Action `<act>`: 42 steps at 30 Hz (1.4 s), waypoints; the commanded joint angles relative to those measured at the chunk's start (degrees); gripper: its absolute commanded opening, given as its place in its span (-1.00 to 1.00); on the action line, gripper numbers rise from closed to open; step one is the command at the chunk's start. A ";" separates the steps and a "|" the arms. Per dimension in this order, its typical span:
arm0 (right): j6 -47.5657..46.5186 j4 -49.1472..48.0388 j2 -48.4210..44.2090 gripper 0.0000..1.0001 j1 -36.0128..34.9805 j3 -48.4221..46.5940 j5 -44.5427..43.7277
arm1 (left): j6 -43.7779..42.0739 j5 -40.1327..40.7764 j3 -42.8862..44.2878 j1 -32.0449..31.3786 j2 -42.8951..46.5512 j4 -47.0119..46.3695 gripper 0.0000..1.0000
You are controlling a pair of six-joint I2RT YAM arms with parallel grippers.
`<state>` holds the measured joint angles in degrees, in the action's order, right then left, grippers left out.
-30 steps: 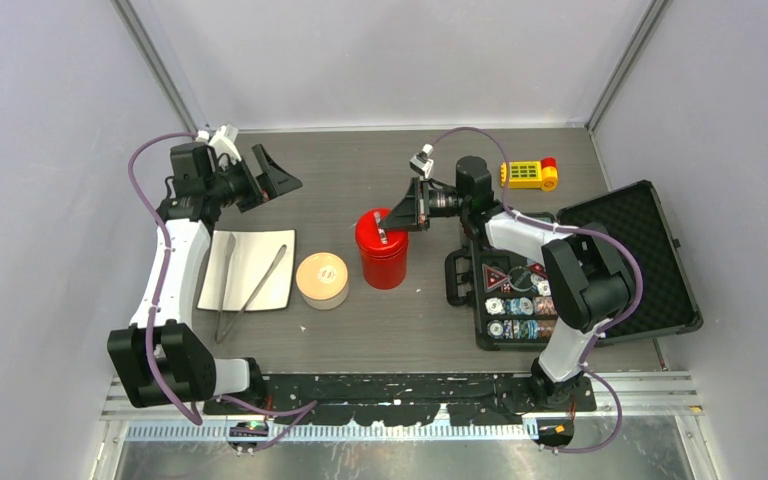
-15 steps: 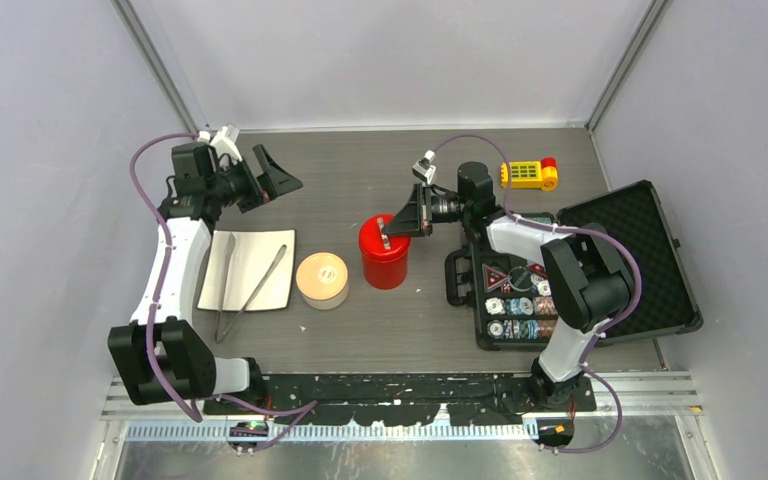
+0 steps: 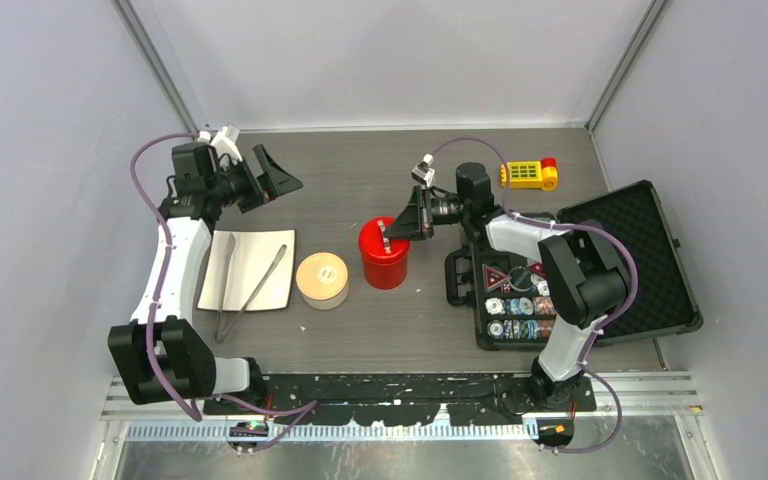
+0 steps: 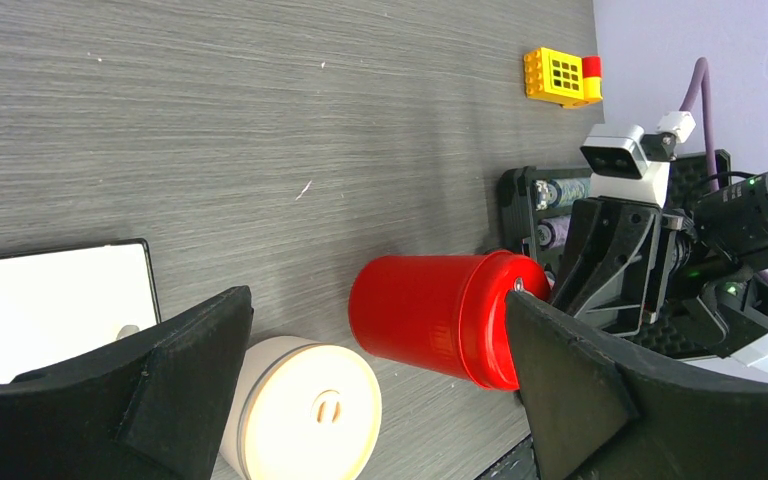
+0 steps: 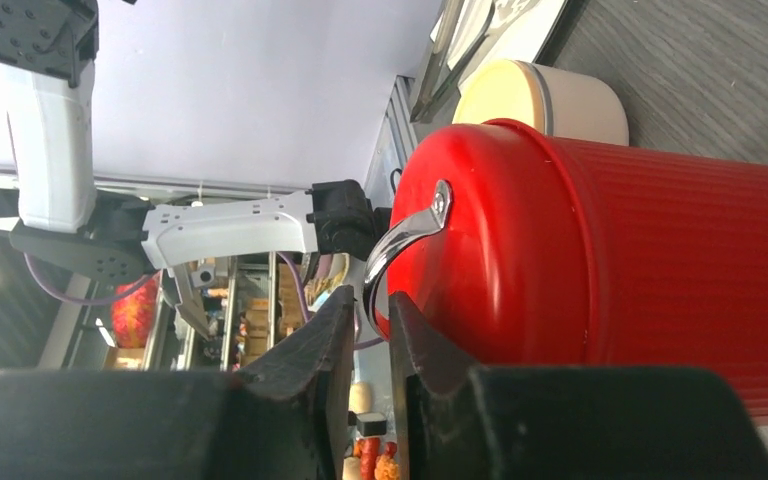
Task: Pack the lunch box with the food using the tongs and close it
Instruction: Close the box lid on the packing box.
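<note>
The lunch box (image 3: 322, 281) is a small round tin with its tan lid on, standing mid-table; it also shows in the wrist views (image 4: 305, 415) (image 5: 545, 95). The silver tongs (image 3: 250, 285) lie on a white tray (image 3: 260, 250). Just right of the tin stands a red canister (image 3: 384, 262) (image 4: 430, 315) (image 5: 610, 260). My right gripper (image 3: 392, 232) (image 5: 370, 298) is at its lid, jaws a narrow gap apart, with the lid's metal handle (image 5: 405, 235) between the tips. My left gripper (image 3: 278, 172) (image 4: 378, 300) hangs wide open over the table's far left, holding nothing. The food is out of view.
An open black case of poker chips (image 3: 520, 300) lies at the right under my right arm. A yellow and red toy block (image 3: 528, 174) (image 4: 560, 77) sits at the far right. Pale walls enclose the table on three sides.
My right gripper has come slightly lower and nearer along with the red canister's lid, and its jaws have parted a little. The left arm has not moved.
</note>
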<state>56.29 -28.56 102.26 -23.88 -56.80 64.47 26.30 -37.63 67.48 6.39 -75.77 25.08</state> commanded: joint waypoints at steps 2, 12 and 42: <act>-7.26 9.61 -0.98 -0.38 0.29 -2.44 -1.81 | -1.02 -1.49 2.67 0.33 -0.13 -1.91 1.00; -16.56 25.19 -5.32 0.01 0.25 -6.58 -3.47 | -0.01 -2.02 1.78 0.30 -0.23 -3.35 0.99; -17.52 32.04 6.50 0.14 4.95 -23.21 -14.67 | -1.05 -0.87 1.02 0.29 -1.29 -3.80 0.99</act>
<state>33.36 10.59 106.67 -18.65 -78.94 49.08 25.12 -38.15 67.48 6.39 -77.36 23.77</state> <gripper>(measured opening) 0.572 0.996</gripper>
